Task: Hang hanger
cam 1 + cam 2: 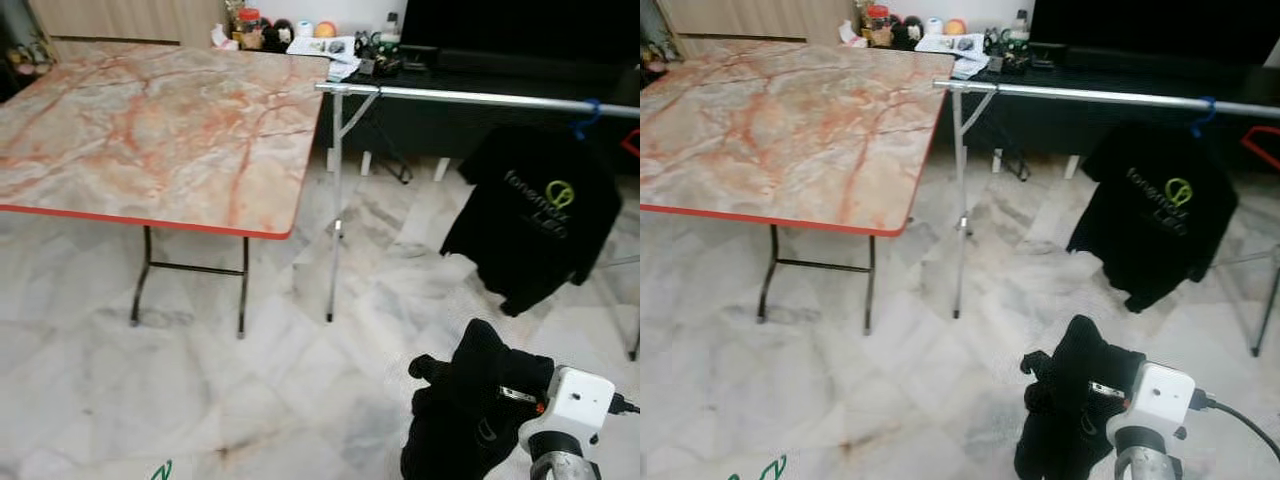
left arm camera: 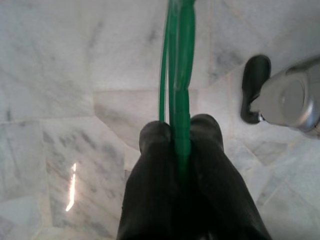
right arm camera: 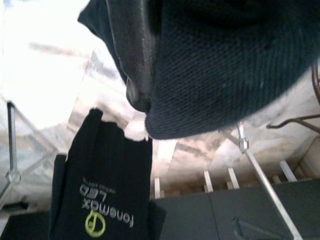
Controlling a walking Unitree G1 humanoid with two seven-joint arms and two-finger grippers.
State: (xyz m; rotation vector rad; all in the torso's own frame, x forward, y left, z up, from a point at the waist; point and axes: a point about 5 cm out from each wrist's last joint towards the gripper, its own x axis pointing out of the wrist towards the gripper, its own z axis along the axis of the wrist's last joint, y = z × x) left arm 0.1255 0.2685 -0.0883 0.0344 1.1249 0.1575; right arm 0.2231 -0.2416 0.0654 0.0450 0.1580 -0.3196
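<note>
Left claw (image 2: 181,145) clamped on green hanger (image 2: 179,75), right claw (image 1: 470,385) cloth-wrapped

Marble-topped folding table (image 1: 150,130), tiled floor (image 1: 200,390)

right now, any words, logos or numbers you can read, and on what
"fonemax LED", with a round green logo: printed on the black t-shirt hanging from the metal rail. It reads clearly in the right wrist view, though upside down there.
A smaller line above "LED" on the shirt: too blurred to read.
Papers and jars beyond the marble-pattern table: too small to read.
</note>
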